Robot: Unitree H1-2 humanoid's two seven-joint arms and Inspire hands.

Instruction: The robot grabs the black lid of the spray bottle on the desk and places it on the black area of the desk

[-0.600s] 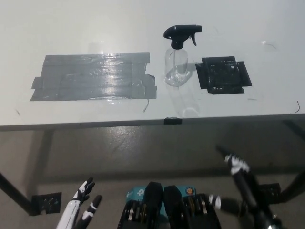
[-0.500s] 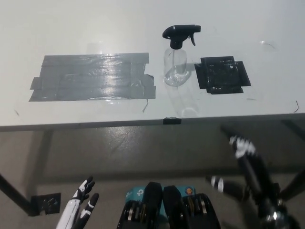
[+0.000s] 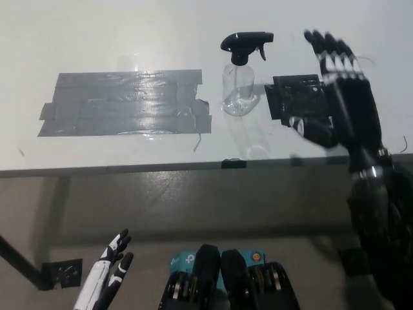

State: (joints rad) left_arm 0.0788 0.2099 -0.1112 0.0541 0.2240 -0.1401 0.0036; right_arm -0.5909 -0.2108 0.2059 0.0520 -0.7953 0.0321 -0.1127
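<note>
Resting low beyond the surface's near edge, the white left robot hand (image 3: pixel 110 274) hangs with fingers apart, holding nothing. On the white surface (image 3: pixel 97 39) lies a grey tape patch (image 3: pixel 122 103), then the clear spray bottle (image 3: pixel 237 87) stands upright, its black lid (image 3: pixel 245 45) on top, trigger pointing right. Just beside it lies the black area (image 3: pixel 293 97), partly covered by the black right robot hand (image 3: pixel 339 84), raised flat, fingers spread, grasping nothing.

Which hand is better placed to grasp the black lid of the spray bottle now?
The right hand: it is open above the desk, beside the spray bottle and near its black lid. The left hand rests low, below the desk edge.
</note>
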